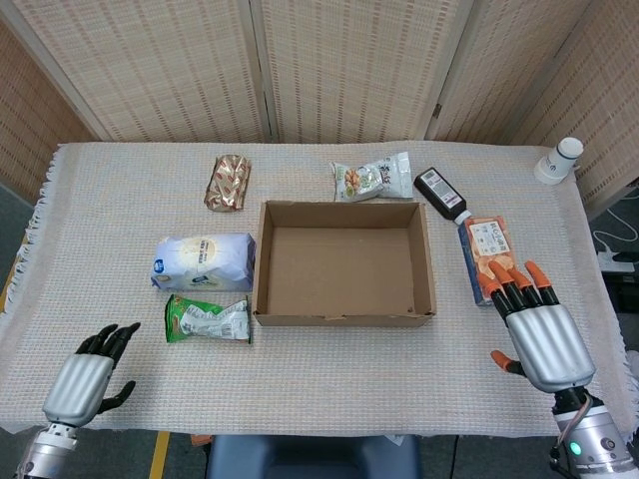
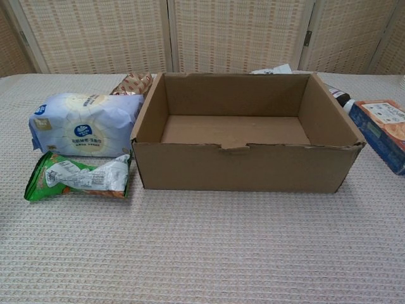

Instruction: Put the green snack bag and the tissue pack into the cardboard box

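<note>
The green snack bag lies flat just left of the open cardboard box. Behind it rests the light blue tissue pack, also beside the box's left wall. The box holds nothing. My left hand hovers over the table's front left, below and left of the snack bag, fingers spread and holding nothing. At the front right, my right hand is open too, its orange fingertips near an orange box. Neither hand shows in the chest view.
A brown-gold snack pack lies at the back left. Behind the box sits a white-green snack bag. To the right are a dark bottle and an orange-blue box. A white bottle stands at the far right corner.
</note>
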Controlling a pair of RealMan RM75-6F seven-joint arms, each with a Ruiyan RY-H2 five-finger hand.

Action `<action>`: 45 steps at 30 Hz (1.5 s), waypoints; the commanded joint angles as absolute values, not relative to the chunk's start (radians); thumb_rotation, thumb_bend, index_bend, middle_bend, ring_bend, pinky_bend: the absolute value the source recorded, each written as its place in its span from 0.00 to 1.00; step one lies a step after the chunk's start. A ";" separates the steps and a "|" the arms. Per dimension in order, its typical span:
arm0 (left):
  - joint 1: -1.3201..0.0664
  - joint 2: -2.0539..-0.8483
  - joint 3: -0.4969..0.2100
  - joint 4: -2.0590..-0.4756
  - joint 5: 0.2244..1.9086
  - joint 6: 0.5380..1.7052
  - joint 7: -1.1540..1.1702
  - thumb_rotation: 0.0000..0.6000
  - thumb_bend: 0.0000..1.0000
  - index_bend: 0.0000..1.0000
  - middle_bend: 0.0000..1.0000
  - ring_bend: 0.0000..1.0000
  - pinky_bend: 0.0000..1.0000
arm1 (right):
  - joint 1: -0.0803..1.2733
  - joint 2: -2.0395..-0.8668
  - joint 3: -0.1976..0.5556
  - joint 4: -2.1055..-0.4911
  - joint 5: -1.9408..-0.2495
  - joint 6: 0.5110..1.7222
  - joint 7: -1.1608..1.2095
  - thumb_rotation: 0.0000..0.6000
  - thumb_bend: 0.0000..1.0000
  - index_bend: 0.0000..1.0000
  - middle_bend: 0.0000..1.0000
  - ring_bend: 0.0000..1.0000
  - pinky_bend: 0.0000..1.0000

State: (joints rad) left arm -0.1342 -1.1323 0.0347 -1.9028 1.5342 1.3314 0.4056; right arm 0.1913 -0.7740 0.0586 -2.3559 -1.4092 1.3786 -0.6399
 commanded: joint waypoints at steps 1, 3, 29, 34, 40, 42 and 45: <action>-0.198 -1.261 0.012 -1.921 1.499 1.246 0.603 1.00 0.30 0.08 0.14 0.09 0.24 | 0.186 -0.760 0.062 -2.356 -1.412 1.388 -0.620 1.00 0.04 0.12 0.00 0.00 0.00; -0.218 -1.297 -0.009 -1.910 1.455 1.221 0.646 1.00 0.30 0.08 0.14 0.09 0.24 | 0.185 -0.755 0.062 -2.356 -1.416 1.389 -0.610 1.00 0.04 0.12 0.00 0.00 0.00; -0.432 -1.489 -0.117 -1.710 1.206 1.113 0.742 1.00 0.29 0.17 0.21 0.14 0.28 | 0.185 -0.729 0.076 -2.356 -1.395 1.398 -0.577 1.00 0.04 0.15 0.00 0.00 0.00; -0.447 -1.515 -0.107 -1.667 1.207 1.120 0.739 1.00 0.30 0.18 0.22 0.14 0.28 | 0.187 -0.730 0.080 -2.356 -1.384 1.401 -0.576 1.00 0.04 0.16 0.00 0.00 0.00; -0.457 -1.556 -0.102 -1.599 1.208 1.144 0.737 1.00 0.29 0.22 0.26 0.19 0.32 | 0.189 -0.726 0.081 -2.356 -1.375 1.398 -0.569 1.00 0.04 0.17 0.00 0.00 0.00; -0.458 -1.571 -0.099 -1.573 1.213 1.160 0.743 1.00 0.29 0.24 0.28 0.20 0.32 | 0.189 -0.724 0.082 -2.356 -1.373 1.398 -0.566 1.00 0.04 0.17 0.00 0.00 0.00; -0.457 -1.597 -0.092 -1.531 1.223 1.179 0.746 1.00 0.30 0.28 0.32 0.25 0.36 | 0.190 -0.721 0.083 -2.356 -1.368 1.397 -0.561 1.00 0.04 0.17 0.00 0.00 0.00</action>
